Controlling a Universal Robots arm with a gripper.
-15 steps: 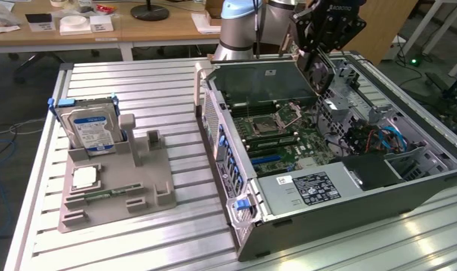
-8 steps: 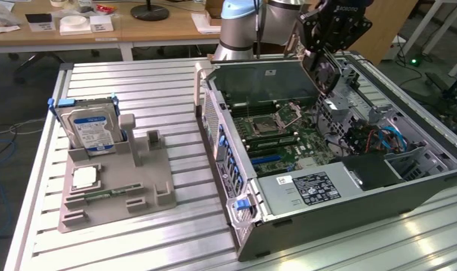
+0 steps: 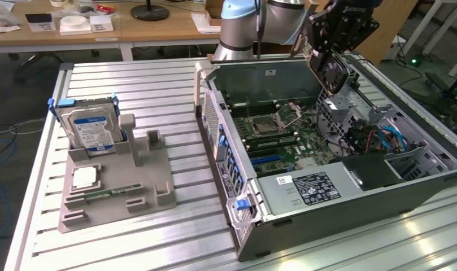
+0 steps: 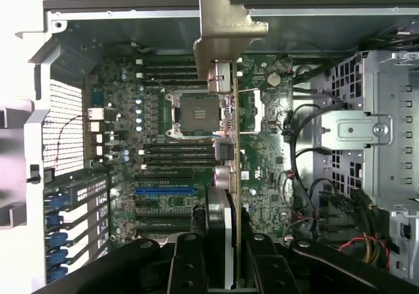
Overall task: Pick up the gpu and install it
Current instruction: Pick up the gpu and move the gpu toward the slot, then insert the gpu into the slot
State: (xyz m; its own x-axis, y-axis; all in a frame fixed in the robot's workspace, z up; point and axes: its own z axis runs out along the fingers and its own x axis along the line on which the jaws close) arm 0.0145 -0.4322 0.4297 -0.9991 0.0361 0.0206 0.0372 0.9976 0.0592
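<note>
The arm stands over the open computer case (image 3: pixel 330 223) on the desk (image 3: pixel 138 73), its tool (image 3: pixel 327 56) pointing down into it. The tool is closed on the gpu (image 3: pixel 335 76), and the card hangs edge-on above the motherboard (image 4: pixel 163 176), not seated

The gpu (image 3: pixel 331 72) hangs on edge in the gripper (image 4: pixel 226 264), above the motherboard (image 4: pixel 265 189) and not seated. It is a thin green board with a black fan on one face and a silver bracket at one end.
</note>
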